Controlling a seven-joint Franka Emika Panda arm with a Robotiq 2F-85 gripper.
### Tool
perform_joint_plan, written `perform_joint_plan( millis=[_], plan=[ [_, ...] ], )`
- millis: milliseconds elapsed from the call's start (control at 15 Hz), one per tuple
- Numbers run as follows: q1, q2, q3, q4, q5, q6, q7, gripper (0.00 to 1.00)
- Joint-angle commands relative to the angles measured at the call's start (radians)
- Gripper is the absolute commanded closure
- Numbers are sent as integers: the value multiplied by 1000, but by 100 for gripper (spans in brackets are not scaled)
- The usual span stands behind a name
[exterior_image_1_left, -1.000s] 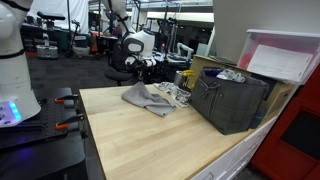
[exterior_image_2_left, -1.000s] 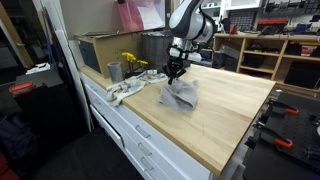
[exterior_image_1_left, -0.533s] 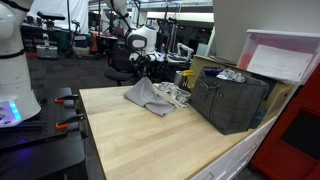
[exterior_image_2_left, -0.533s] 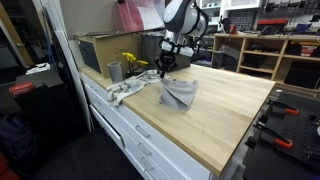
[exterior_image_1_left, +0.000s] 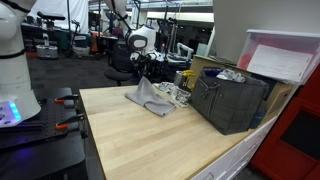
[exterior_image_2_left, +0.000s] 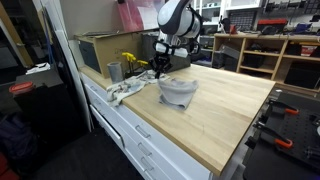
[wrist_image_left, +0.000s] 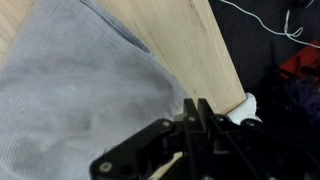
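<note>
The end effector (exterior_image_1_left: 146, 72) is letting go of a raised fold of the grey cloth (exterior_image_1_left: 150, 98), with its fingers starting to open at the fabric in the wrist view. The hold is loosening. With only an edge caught, the fold could be slipping free, or the hanging part could be dragging into the crumpled rag (exterior_image_2_left: 124, 91) just beside it. The cloth is resting on the wooden tabletop (exterior_image_1_left: 140, 140), peaking like a tent under the fingers and spreading soft and wrinkled below.

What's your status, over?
Gripper opening on grey cloth, one corner raised. Rest drapes on wooden table. Dark bin beside, not touching. Over.
</note>
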Motion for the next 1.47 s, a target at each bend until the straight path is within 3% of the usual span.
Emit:
perform_joint_plan(
  millis=[0,533,1067,1400],
  plan=[
    [15,7,-13,36,-20,-45,40,58],
    [-21,-27,-50,-40,-7,-12,28,1],
    [-95,-4,-175,-87,-27,10,42,0],
    [-159,46,-201,-39,-7,-24,48,0]
  ],
)
